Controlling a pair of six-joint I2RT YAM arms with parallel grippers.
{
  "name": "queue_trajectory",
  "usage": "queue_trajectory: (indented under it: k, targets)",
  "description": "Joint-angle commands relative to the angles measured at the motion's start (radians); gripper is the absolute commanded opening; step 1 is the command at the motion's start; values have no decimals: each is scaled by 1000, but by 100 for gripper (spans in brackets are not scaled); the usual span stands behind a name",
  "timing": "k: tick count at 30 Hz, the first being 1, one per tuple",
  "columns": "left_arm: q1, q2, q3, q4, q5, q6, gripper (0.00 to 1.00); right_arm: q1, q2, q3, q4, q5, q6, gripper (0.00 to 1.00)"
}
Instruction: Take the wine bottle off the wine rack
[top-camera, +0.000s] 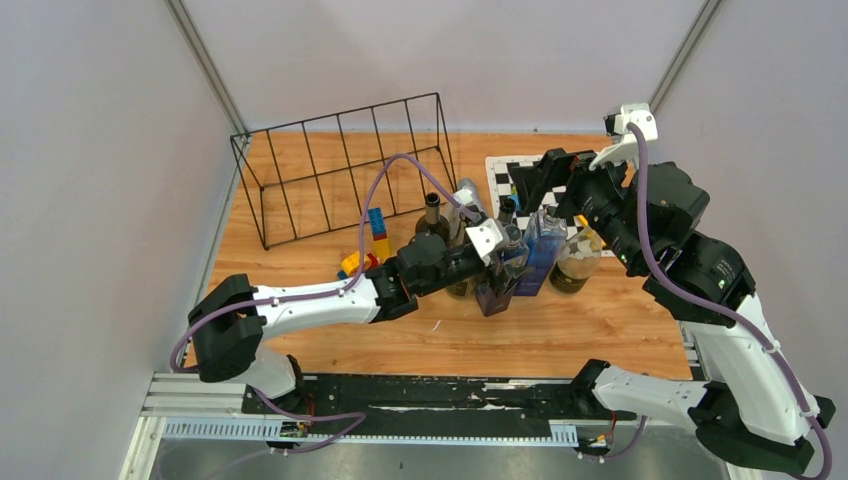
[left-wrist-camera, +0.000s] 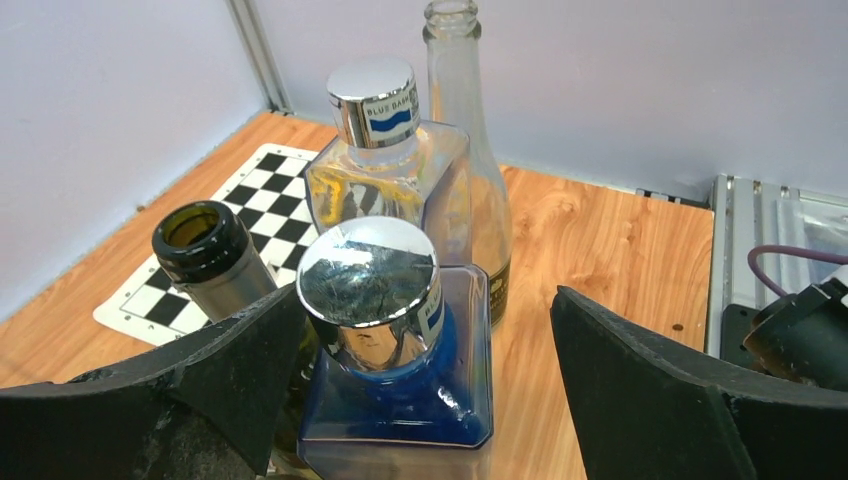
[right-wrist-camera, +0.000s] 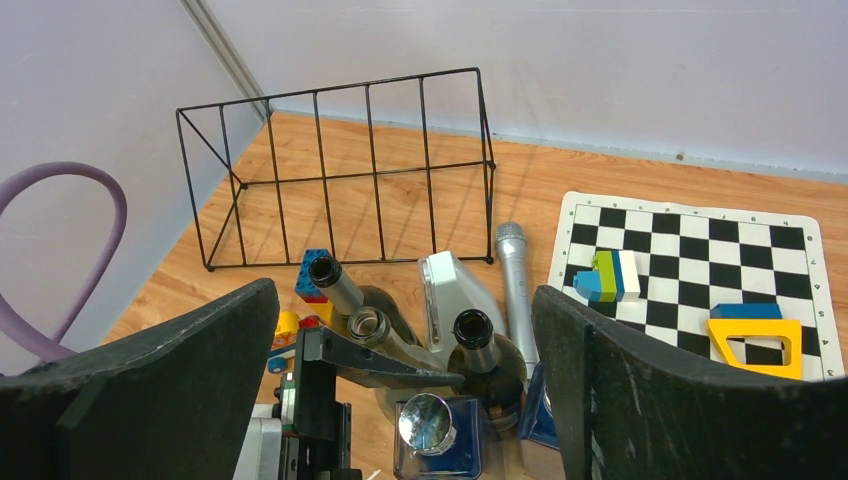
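The black wire wine rack (top-camera: 338, 115) stands at the back left and holds no bottle; the right wrist view shows the wine rack (right-wrist-camera: 330, 92) too. Several bottles stand upright in a cluster mid-table. My left gripper (top-camera: 505, 265) is open around a square blue bottle with a silver cap (left-wrist-camera: 370, 290), its fingers (left-wrist-camera: 660, 390) apart from the glass on the right side. Which bottle is the wine bottle I cannot tell. A dark green open-necked bottle (left-wrist-camera: 200, 245) stands just left of it. My right gripper (right-wrist-camera: 403, 292) hangs open above the cluster, holding nothing.
Behind the blue bottle stand a clear square capped bottle (left-wrist-camera: 385, 150) and a tall clear bottle (left-wrist-camera: 460, 100). A chessboard mat (right-wrist-camera: 690, 250) with coloured blocks (right-wrist-camera: 755, 340) lies at the back right. A silver microphone (right-wrist-camera: 515, 280) and toy bricks (top-camera: 375, 235) lie near the rack.
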Motion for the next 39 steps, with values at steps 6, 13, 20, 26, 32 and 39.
queue_trajectory:
  k: [6,13,20,26,32,39]
  targets:
    - [3,-63,71,-9,4,24,100,-4,-7,-7,45,2,-19,99]
    - [2,-91,70,-15,53,1,100,-5,-9,-15,50,8,-22,99]
    - [3,-123,63,-32,74,-14,100,-4,-17,-18,62,22,-22,99]
    - [3,-152,76,-73,118,-20,100,-3,-33,-27,86,48,-15,99]
    - [2,-177,147,-226,69,-67,100,-4,-10,-1,70,76,13,99]
    - [10,-174,354,-465,-31,-2,100,-51,193,184,-62,70,4,100]
